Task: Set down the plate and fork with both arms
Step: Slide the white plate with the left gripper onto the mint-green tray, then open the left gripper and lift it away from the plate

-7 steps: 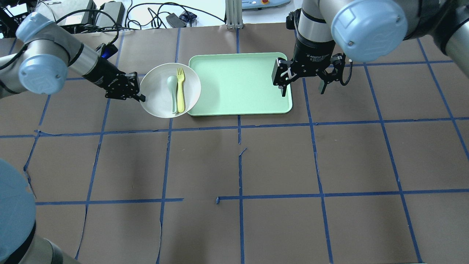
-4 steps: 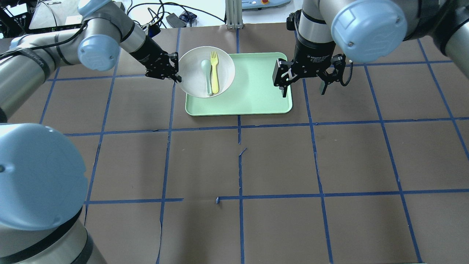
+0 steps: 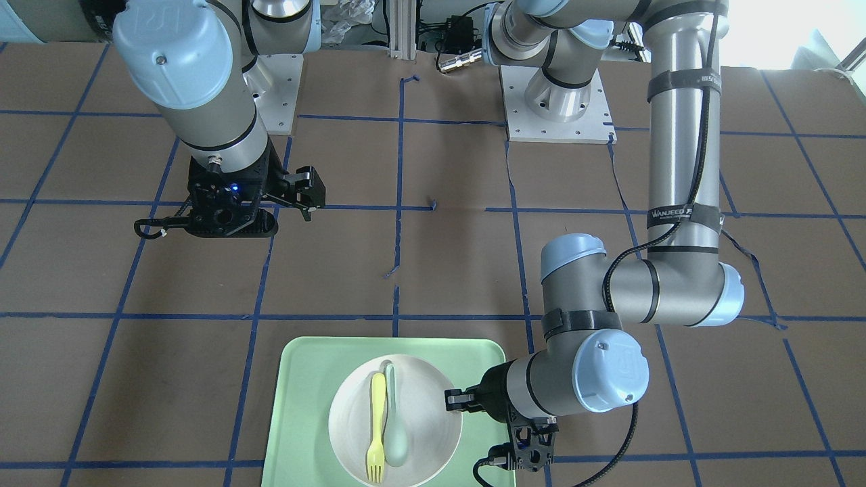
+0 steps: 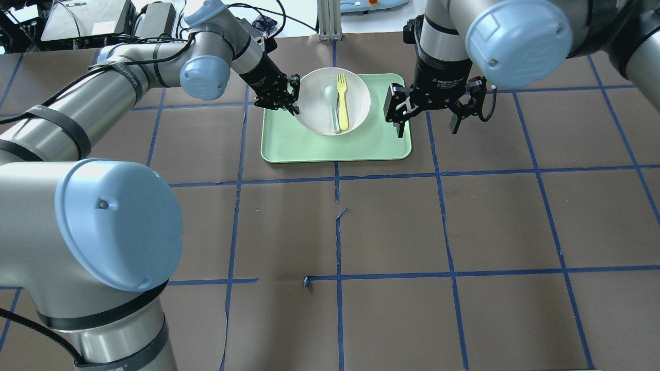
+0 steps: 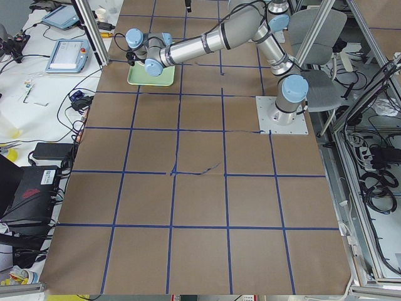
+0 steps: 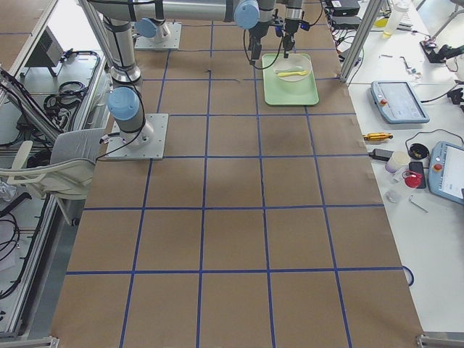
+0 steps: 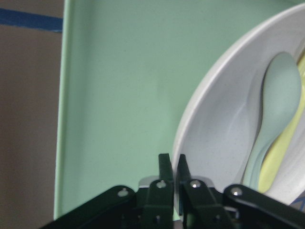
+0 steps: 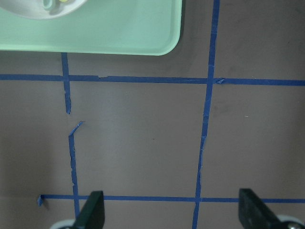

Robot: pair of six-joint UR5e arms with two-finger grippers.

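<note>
The white plate (image 4: pixel 314 95) is over the mint-green tray (image 4: pixel 335 147), with the pale yellow fork (image 4: pixel 342 100) and a grey-green spoon (image 4: pixel 331 105) lying in it. My left gripper (image 4: pixel 293 104) is shut on the plate's left rim. The left wrist view shows its fingers (image 7: pixel 165 171) pinching the rim of the plate (image 7: pixel 214 129). I cannot tell whether the plate touches the tray. My right gripper (image 4: pixel 426 129) is open and empty. It hangs over the bare table in front of the tray. The right wrist view shows its fingers (image 8: pixel 93 212) spread wide above the brown table.
The tray lies at the far middle of the brown table with blue tape lines. Its front half (image 3: pixel 304 379) is bare. Cables and boxes (image 4: pixel 154 15) lie beyond the table's far edge. The left arm's elbow (image 3: pixel 602 372) stands beside the tray.
My left gripper has carried the plate, with fork and spoon in it, rightward from the table onto the tray's area. My right gripper has not moved.
</note>
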